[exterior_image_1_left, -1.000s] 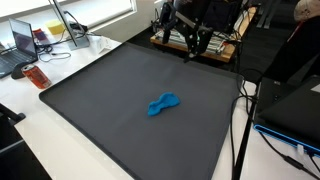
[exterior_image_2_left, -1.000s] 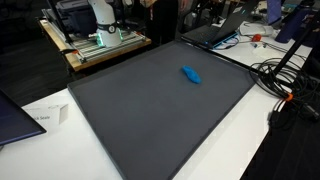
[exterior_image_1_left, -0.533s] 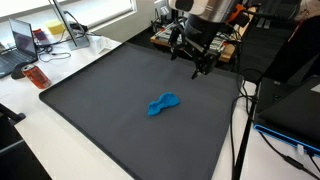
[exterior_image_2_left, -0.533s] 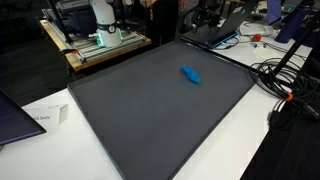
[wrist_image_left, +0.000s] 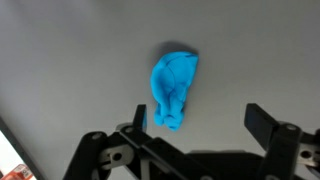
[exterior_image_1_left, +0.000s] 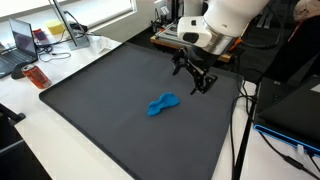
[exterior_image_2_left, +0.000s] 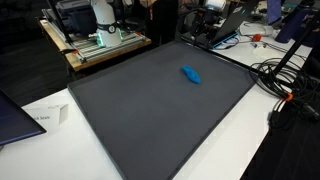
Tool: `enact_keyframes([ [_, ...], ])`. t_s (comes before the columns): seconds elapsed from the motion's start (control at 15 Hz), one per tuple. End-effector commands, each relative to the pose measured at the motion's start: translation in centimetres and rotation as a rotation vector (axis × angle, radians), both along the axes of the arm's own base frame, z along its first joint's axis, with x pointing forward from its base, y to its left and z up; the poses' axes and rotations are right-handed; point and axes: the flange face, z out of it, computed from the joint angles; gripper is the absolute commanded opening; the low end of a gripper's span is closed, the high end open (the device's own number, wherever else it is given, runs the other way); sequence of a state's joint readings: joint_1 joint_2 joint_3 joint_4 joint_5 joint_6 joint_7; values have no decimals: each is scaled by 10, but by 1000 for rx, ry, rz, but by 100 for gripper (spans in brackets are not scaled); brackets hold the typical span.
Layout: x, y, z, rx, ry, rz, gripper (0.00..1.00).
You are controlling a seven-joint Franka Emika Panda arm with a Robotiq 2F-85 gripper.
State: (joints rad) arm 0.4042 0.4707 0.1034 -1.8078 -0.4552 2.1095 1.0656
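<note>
A crumpled blue cloth (exterior_image_1_left: 163, 103) lies near the middle of a large dark grey mat (exterior_image_1_left: 90, 100); it also shows in an exterior view (exterior_image_2_left: 190, 74). My gripper (exterior_image_1_left: 194, 78) hangs open and empty above the mat, up and to the right of the cloth, not touching it. In the wrist view the blue cloth (wrist_image_left: 174, 88) lies on the grey mat just ahead of my open fingers (wrist_image_left: 200, 122), nearer the left finger. In an exterior view the arm (exterior_image_2_left: 207, 12) is at the mat's far edge, and the fingers are hard to make out.
A white table (exterior_image_1_left: 60, 140) bears the mat. A laptop (exterior_image_1_left: 22, 42), cables and a red object (exterior_image_1_left: 36, 76) sit at the left. A black laptop (exterior_image_1_left: 290, 110) and cables lie at the right. A rack (exterior_image_2_left: 95, 40) stands behind; a paper card (exterior_image_2_left: 45, 118) lies near.
The arm has swung from behind the mat's far edge out over the mat and down toward the blue cloth. The cloth has not moved.
</note>
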Motion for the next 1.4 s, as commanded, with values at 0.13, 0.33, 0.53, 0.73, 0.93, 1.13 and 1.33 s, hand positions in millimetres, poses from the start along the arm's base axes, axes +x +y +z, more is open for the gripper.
enact_keyframes([
  [0.13,-16,9,-35,-85,-75,45,100],
  [0.33,-30,9,-46,-129,-95,36,100],
  [0.53,-40,5,-56,-117,-96,12,100],
  [0.73,-49,1,-67,-92,-98,-4,100],
  [0.93,-59,-6,-81,-79,-111,-33,100],
  [1.13,-63,-13,-93,-60,-133,-43,100],
  [1.33,-64,-21,-99,-41,-143,-48,100],
])
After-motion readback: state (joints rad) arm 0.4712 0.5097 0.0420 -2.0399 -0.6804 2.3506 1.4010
